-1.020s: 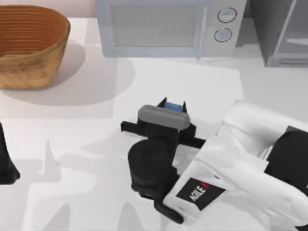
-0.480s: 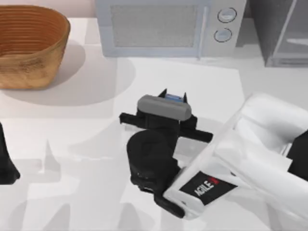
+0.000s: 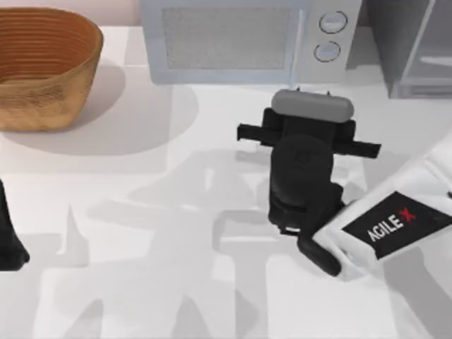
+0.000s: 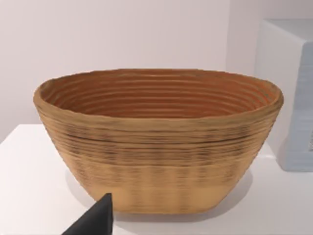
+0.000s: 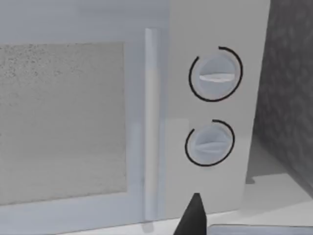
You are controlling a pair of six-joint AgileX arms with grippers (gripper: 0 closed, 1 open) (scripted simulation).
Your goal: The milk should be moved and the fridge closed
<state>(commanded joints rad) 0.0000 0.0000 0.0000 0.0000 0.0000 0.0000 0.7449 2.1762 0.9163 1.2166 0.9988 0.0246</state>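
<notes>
The right claw (image 3: 311, 95) hovered near the microwave (image 3: 240, 39), grip state and milk location undeterminable; the fridge (image 3: 413, 46), far right, appeared open, closure outstanding.

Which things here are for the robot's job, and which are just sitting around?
For the job:
- fridge, at the table's back right corner
- right gripper, just in front of the microwave's knobs

Just sitting around:
- basket, at the back left
- microwave, at the back middle
- left gripper, parked at the table's left edge
</notes>
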